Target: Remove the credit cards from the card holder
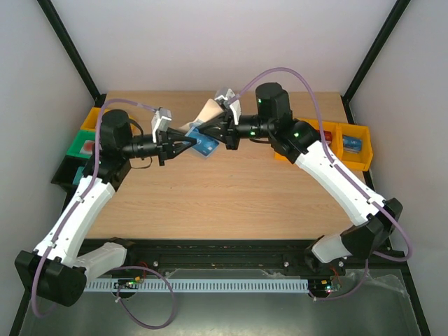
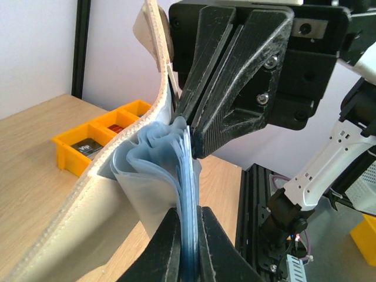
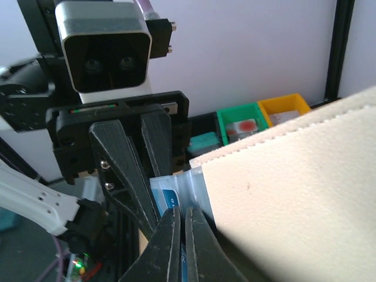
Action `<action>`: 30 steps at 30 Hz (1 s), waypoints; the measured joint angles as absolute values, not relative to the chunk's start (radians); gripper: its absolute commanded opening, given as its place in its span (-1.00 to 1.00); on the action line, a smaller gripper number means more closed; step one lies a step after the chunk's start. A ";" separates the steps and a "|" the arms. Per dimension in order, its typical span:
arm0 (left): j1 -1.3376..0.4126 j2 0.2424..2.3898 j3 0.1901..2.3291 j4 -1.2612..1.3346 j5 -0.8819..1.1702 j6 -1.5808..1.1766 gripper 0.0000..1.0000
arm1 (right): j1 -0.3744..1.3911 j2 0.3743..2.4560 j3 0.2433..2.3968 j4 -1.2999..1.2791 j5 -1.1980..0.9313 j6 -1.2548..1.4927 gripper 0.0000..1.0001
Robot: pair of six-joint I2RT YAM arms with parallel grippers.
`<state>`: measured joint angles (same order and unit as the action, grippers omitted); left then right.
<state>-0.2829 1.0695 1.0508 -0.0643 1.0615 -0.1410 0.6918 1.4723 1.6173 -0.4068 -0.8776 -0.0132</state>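
Both grippers hold the card holder up over the middle of the table, opened like a book. Its beige cover curves up to the left, and pale blue clear sleeves fan out from it. My left gripper is shut on the lower edge of those sleeves. From above, my right gripper meets their top edge, fingers together. In the right wrist view my right gripper is shut at the edge of a sleeve in which a blue credit card shows. I cannot tell whether the pinch includes the card. The cover fills the right.
Yellow bins with small items stand at the table's right edge. A green bin and a yellow one sit at the left edge. Bare wood lies in front of the arms. Black frame posts rise at the back corners.
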 measured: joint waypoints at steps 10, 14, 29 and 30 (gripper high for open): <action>-0.290 1.057 1.005 0.065 1.080 -0.208 -0.95 | 0.654 1.439 1.505 -0.207 -1.002 0.145 -0.97; -0.292 1.046 0.981 0.119 1.083 -0.247 -0.95 | 0.649 1.439 1.510 -0.213 -1.016 0.134 -0.86; -0.299 1.034 0.981 0.037 1.107 -0.093 -0.95 | 0.680 1.458 1.679 -0.728 -0.855 -0.234 -0.83; -0.300 1.034 0.981 0.027 1.107 -0.084 -0.95 | 0.687 1.458 1.679 -0.735 -0.840 -0.244 -0.82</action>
<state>-0.3000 1.0336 0.9806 0.0265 1.1069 -0.0837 0.6872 1.4578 1.6794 -0.7353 -0.8402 -0.2440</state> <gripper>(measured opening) 0.045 0.084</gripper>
